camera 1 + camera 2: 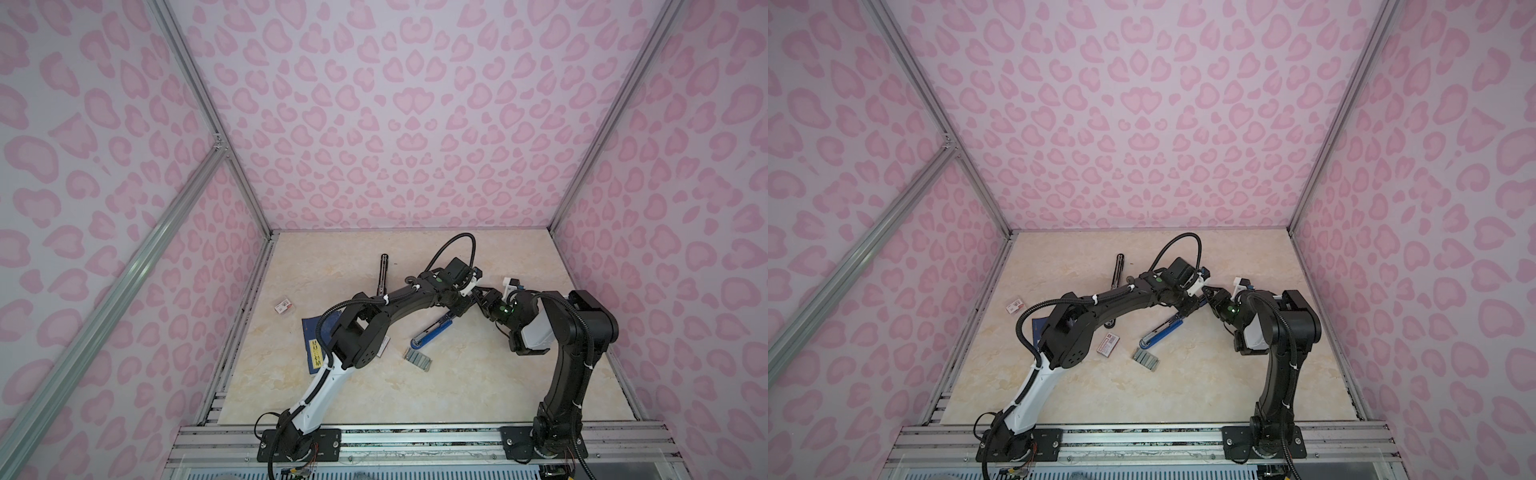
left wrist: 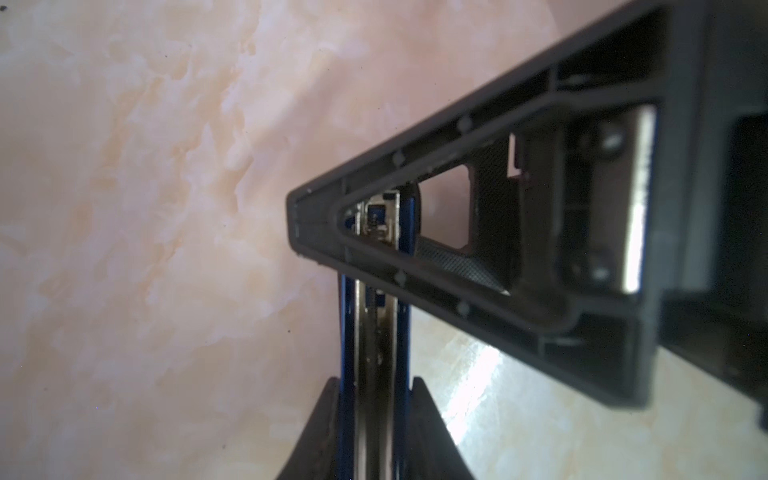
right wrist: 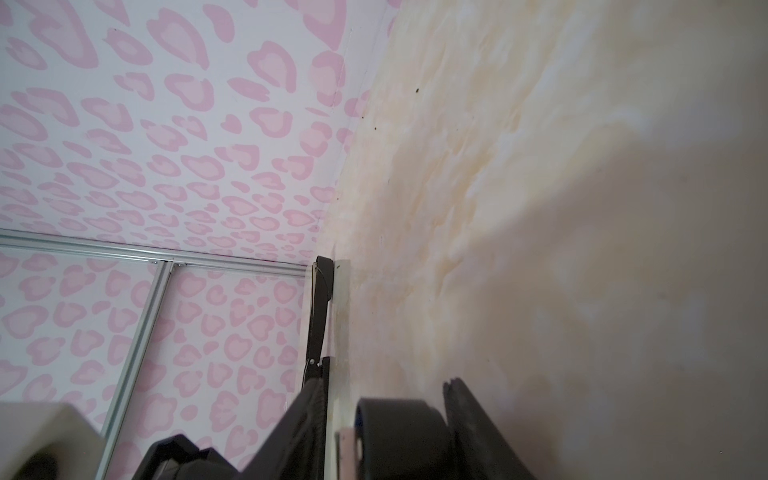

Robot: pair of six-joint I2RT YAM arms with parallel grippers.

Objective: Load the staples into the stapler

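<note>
TOP VIEWS: left gripper [image 1: 457,313] and right gripper [image 1: 480,296] both at one end of blue stapler [image 1: 432,331]; its long axis runs from the fingers toward staples [image 1: 417,358], which lie flat near the opposite tip, well apart from both | LEFT WRIST: left fingers [image 2: 320,440] pinch blue stapler | RIGHT WRIST: right fingers [image 3: 307,415] part-spread, contact indeterminate; staples not visible | NEXT: left arm judged likelier to fetch.

Beige marble-look tabletop [image 1: 457,395], pink leopard-print walls [image 1: 395,124] w/ alu frame rails [image 1: 104,299]. Long black item [image 1: 382,272] lies twd the back. Small white-red box [image 1: 284,306] nr left edge; 2nd white-red box [image 1: 1108,345] nr centre. Blue booklet [image 1: 309,332] w/ yellow label, partly hidden
</note>
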